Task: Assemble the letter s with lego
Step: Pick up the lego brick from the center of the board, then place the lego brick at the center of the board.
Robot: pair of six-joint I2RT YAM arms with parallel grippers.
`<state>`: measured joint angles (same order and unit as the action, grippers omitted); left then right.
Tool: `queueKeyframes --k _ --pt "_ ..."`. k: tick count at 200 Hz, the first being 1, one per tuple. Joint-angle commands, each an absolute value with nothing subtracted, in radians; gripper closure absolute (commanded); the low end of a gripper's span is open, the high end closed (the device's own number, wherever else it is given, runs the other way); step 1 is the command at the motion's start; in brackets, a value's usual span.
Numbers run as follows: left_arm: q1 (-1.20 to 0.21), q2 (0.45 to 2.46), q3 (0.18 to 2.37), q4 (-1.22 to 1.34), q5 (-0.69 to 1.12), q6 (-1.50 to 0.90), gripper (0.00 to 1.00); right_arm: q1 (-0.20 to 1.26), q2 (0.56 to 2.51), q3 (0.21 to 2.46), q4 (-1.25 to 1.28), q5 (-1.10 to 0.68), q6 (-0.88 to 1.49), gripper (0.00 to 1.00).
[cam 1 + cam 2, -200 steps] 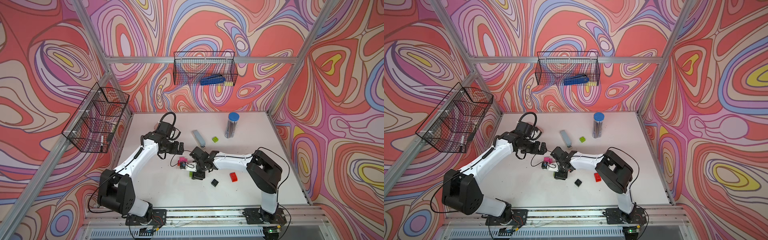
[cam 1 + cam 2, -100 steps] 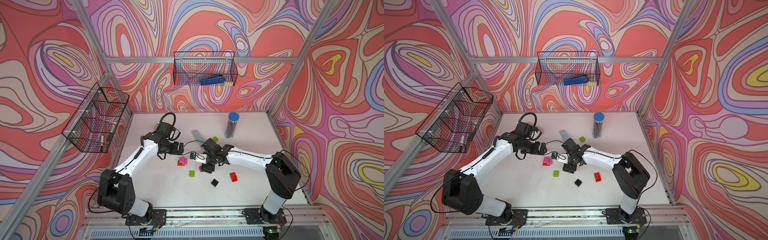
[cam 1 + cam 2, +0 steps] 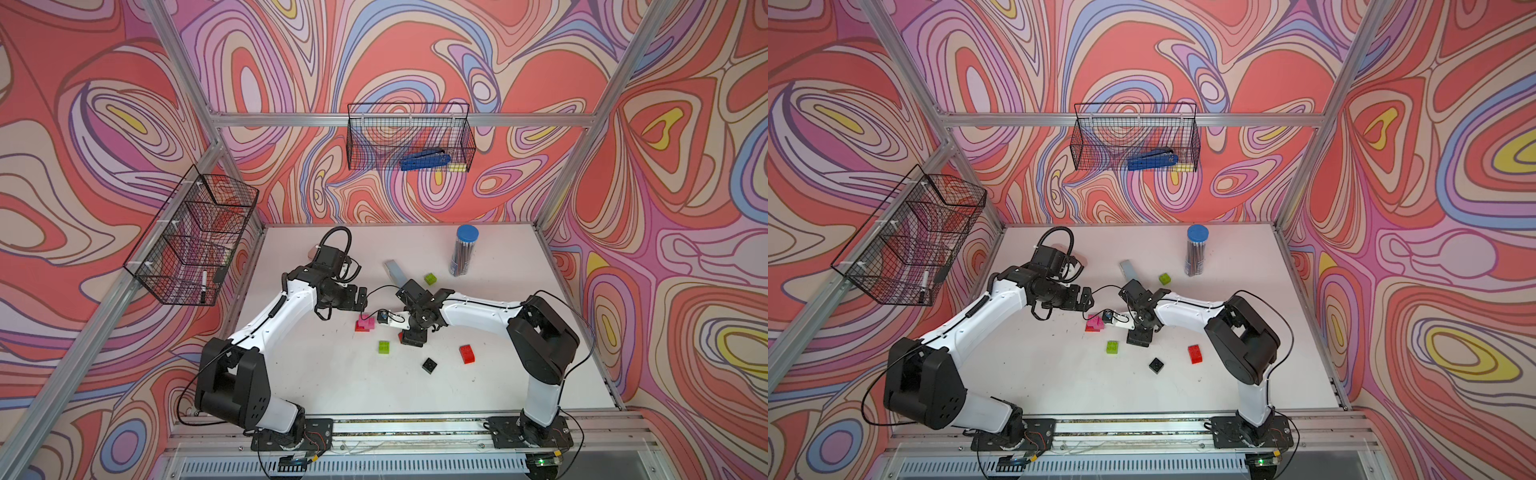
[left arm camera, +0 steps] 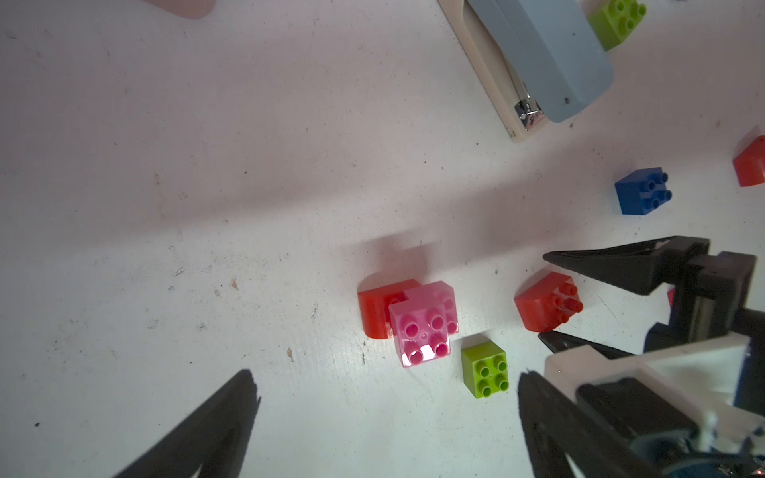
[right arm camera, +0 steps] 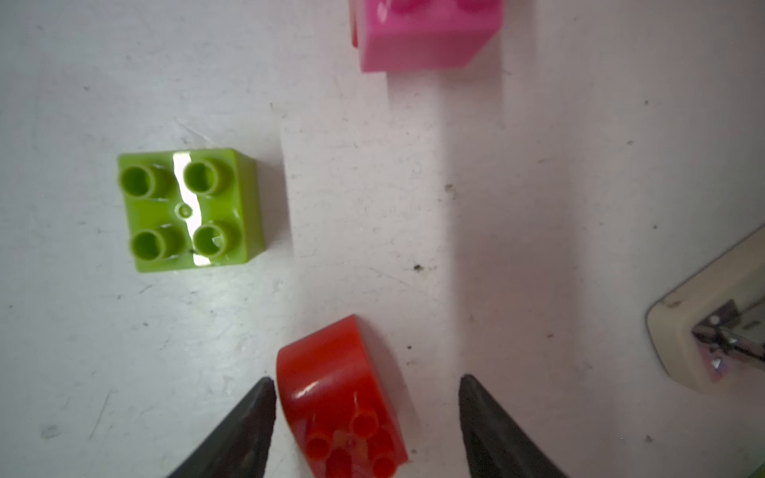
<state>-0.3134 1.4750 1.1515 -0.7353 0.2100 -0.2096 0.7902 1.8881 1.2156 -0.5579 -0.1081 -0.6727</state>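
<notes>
The right gripper (image 5: 367, 380) has its fingers spread around a tipped red brick (image 5: 339, 385) and should squeeze it next, while the left gripper (image 4: 385, 374) hangs wide open

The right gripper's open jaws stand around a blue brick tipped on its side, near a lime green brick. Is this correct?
Not blue: the right wrist view shows a red brick between the right gripper's open jaws, tipped on its side, near the lime green brick.
</notes>
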Motion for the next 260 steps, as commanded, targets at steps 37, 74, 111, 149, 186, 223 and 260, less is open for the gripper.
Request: queueKeyframes --k 37,74,111,149,186,223,260 --pt "-0.307 1.468 1.142 -0.732 0.231 -0.187 0.0 0.782 1.935 1.259 -0.617 -0.095 -0.659 0.56" --pt "-0.306 1.47 1.141 -0.731 0.234 -0.189 0.0 0.781 1.906 1.257 -0.608 -0.061 -0.547 0.72" --pt "-0.305 1.473 1.148 -0.733 0.222 -0.196 0.0 0.782 1.887 1.305 -0.666 0.014 -0.163 0.72" --pt "-0.304 1.463 1.146 -0.729 0.2 -0.205 0.0 0.816 1.802 1.231 -0.644 0.12 0.313 0.71" --pt "-0.296 1.453 1.151 -0.738 0.168 -0.213 0.0 0.86 1.778 1.16 -0.616 0.147 0.646 0.74" --pt "-0.297 1.426 1.136 -0.727 0.2 -0.22 0.0 0.929 1.842 1.288 -0.835 0.331 1.057 0.76" --pt "-0.297 1.421 1.13 -0.723 0.223 -0.222 0.0 0.948 1.914 1.325 -0.85 0.295 1.226 0.76"
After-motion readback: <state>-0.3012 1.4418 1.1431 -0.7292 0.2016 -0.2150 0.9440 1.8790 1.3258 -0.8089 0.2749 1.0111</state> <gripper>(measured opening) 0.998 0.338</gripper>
